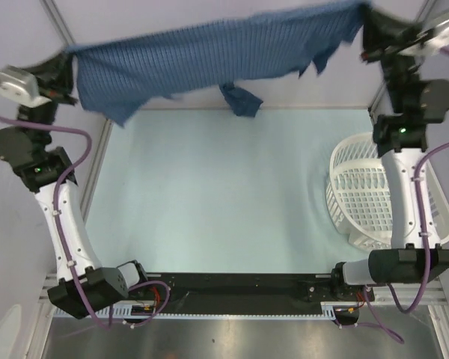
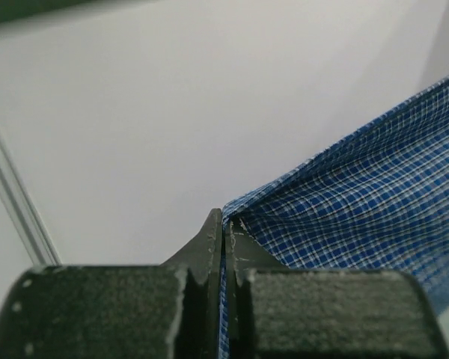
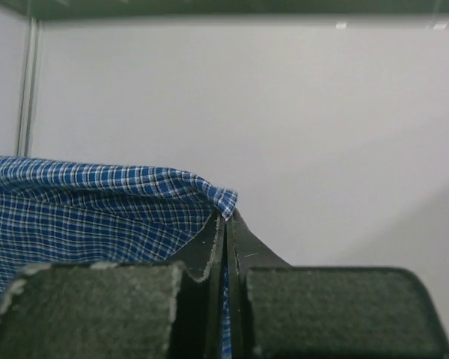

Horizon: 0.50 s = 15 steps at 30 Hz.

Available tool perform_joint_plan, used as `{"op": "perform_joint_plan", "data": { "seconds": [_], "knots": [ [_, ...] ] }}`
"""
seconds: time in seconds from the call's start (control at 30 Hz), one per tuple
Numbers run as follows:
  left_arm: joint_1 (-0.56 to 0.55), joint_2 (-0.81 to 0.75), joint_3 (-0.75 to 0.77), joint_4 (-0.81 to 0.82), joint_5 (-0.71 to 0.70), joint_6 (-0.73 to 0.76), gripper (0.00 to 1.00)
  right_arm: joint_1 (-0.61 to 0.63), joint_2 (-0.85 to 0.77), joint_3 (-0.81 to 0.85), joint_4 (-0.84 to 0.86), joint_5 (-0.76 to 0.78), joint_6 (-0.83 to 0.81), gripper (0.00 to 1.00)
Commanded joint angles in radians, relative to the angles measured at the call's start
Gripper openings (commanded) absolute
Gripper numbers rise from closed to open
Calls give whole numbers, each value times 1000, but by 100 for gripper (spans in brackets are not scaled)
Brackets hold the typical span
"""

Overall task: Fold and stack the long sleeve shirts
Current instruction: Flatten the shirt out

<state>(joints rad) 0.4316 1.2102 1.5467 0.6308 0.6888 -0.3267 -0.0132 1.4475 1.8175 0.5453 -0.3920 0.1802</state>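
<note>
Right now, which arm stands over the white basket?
The right arm; it crosses the basket, while the left arm, also holding the shirt, stands far opposite.

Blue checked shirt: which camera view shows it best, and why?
Top external: nearly the whole shirt hangs stretched out in mid-air. Each wrist view shows only a checked corner pinched between its fingers.

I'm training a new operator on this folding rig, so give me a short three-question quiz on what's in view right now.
1. True or false: the blue shirt hangs stretched between the left pincer and the right pincer.
2. The white basket stands on the robot's: A left, B right, C neither side.
3. Fill in: both pincers are ___ on the shirt's edge.
Key: 1 true; 2 B; 3 shut.
</note>
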Motion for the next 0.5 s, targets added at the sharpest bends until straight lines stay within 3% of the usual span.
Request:
{"op": "perform_joint_plan", "data": {
  "seconds": [0.0,0.13,0.17,0.2,0.27,0.3,0.47],
  "knots": [
    [24,45,-397,-88,245,249,1,45,1,-386,-79,-157,-238,0],
    [25,-27,-609,-307,336,559,0,96,-94,-734,-284,-220,-436,0],
    [25,-32,-638,-444,353,649,0,107,-114,-783,-315,-209,-462,0],
    [22,-34,-669,-530,357,849,0,113,-149,-820,-343,-225,-508,0],
    [21,-20,-706,-703,333,976,0,128,-179,-916,-416,-231,-557,0],
    [22,-12,-712,-764,319,1121,0,130,-194,-940,-427,-222,-574,0],
    [24,34,-688,-957,255,1304,0,136,-240,-977,-577,-215,-662,0]
  ]
}}
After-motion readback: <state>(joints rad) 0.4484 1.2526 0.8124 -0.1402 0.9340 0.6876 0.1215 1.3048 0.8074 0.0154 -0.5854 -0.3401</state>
